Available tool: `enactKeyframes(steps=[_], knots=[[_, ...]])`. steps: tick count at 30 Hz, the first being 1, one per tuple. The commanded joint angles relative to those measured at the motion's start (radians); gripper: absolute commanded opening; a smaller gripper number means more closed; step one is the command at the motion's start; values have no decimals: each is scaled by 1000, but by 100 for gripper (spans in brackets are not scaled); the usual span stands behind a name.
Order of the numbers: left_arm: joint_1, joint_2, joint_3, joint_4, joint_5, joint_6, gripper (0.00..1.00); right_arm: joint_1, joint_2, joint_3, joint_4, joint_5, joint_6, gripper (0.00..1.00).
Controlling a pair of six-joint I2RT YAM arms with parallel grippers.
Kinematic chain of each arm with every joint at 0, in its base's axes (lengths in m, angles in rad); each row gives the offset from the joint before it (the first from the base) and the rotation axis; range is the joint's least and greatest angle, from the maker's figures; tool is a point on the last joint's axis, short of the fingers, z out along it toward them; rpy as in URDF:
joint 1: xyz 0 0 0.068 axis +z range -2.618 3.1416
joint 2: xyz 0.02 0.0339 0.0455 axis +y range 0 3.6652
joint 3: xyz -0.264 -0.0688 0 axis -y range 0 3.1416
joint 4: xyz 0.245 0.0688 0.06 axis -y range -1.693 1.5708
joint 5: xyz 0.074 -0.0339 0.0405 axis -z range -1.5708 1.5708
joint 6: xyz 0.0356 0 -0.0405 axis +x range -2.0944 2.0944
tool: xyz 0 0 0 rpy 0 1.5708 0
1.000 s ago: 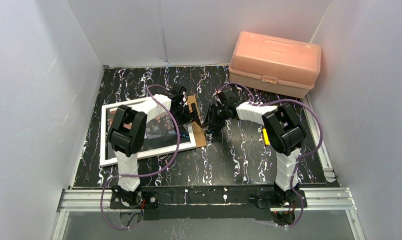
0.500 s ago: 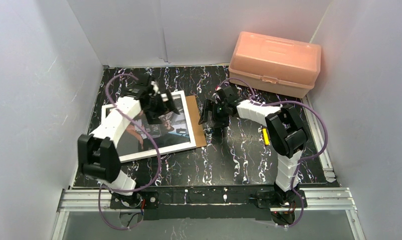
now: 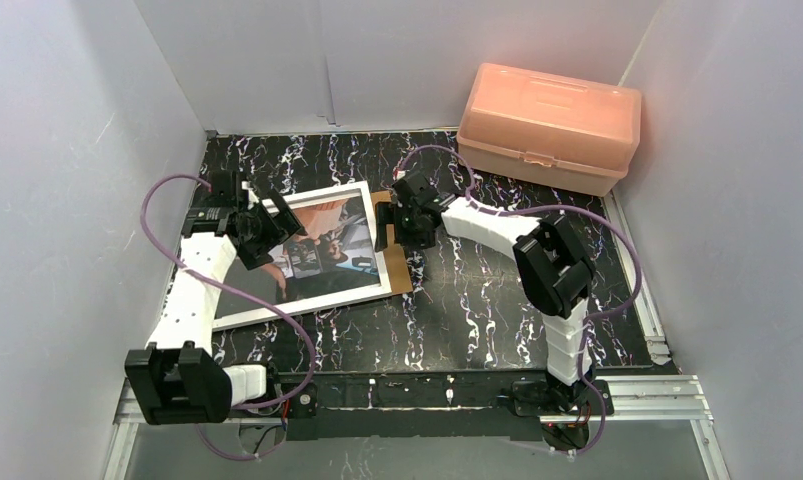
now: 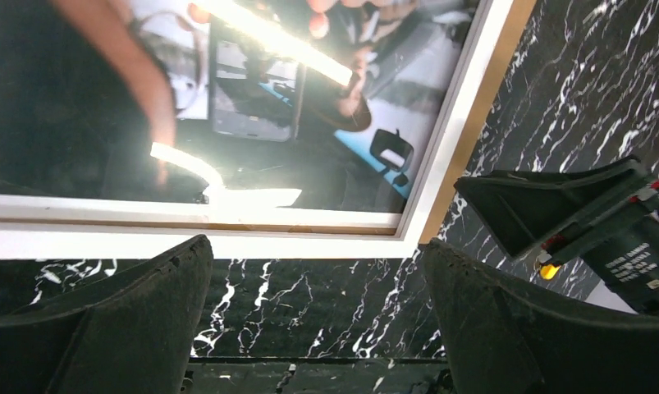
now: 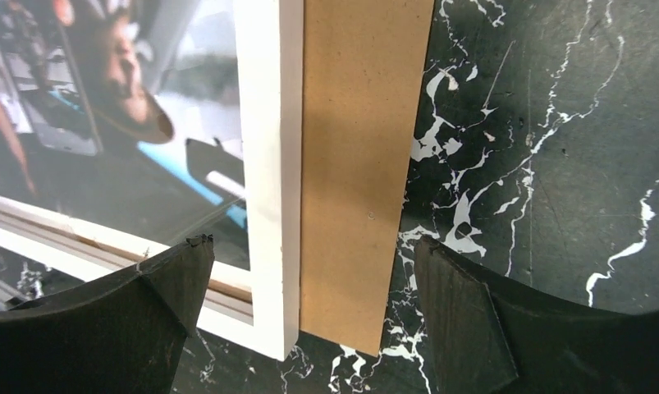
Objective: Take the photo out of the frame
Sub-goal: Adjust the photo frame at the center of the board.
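Plain pale walls [image 3: 67, 150] close in left, right and far. Between them lies a black tabletop [image 3: 477, 300] veined white, with a pink plastic box [image 3: 549, 125] far right and a metal rail [image 3: 657, 392] along the near edge.

Top camera: fixed, high, near edge, looking down over whole table [image 3: 477, 300]; wrist cameras: close, downward, both sharing frame [image 3: 307, 303] border.

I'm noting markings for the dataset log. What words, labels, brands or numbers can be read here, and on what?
White-print label on the black housing of the right arm: too blurred to read.
Glossy dark photo, white-bordered frame, pink plastic box: no lettering shows.
Nothing else is legible.
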State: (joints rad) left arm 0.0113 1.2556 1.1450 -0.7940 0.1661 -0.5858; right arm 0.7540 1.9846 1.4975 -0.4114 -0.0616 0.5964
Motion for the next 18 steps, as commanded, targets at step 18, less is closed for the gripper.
enactKeyframes(steps=[18], knots=[[49, -123, -45, -106, -199, -51, 99, 105, 161, 231, -221, 247, 0, 99]])
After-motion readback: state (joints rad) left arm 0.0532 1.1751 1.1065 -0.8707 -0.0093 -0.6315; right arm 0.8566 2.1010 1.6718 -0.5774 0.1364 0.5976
